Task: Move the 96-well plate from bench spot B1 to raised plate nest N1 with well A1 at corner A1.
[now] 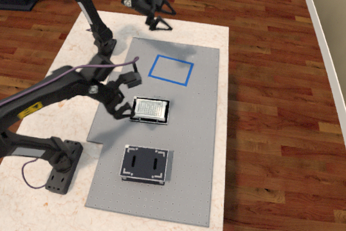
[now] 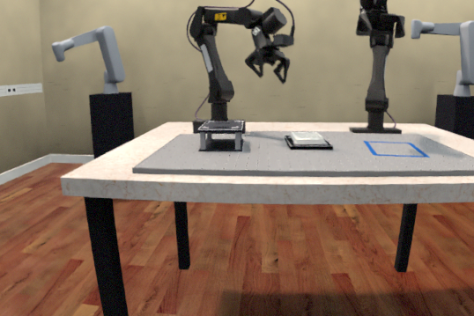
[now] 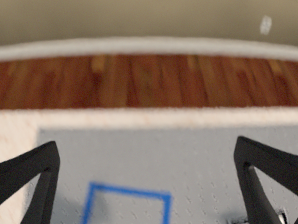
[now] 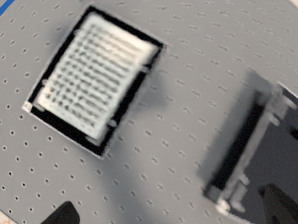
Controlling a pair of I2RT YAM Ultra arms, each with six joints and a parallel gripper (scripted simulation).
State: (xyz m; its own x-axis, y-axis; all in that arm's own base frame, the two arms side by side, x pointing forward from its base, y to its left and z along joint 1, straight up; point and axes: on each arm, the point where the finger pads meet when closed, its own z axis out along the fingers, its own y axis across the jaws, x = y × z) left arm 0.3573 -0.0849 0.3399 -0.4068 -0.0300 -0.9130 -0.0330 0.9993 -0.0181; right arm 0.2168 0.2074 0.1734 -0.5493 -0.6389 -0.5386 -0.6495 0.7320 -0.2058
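Observation:
The white 96-well plate (image 1: 150, 109) (image 2: 307, 137) (image 4: 100, 75) lies in a low black holder (image 1: 167, 113) (image 4: 70, 130) at the middle of the grey board. Its cut corner is not clear. The raised nest N1 (image 1: 145, 165) (image 2: 221, 126) (image 4: 270, 162) stands empty on posts, with a pale mark at one corner. The blue outline B1 (image 1: 167, 81) (image 2: 398, 156) (image 3: 131, 191) is empty. My left gripper (image 1: 173, 21) (image 3: 146, 150) is open and empty, high and back from the plate. My right gripper (image 2: 271, 79) (image 4: 167, 205) is open and empty, above and on the arms' side of the plate.
The grey board (image 1: 193, 177) (image 2: 264, 167) lies on the pale stone-topped table (image 2: 282, 189). The low holder sits between the blue outline and the nest. The nest top stands higher than the holder. Both arms are raised above the table.

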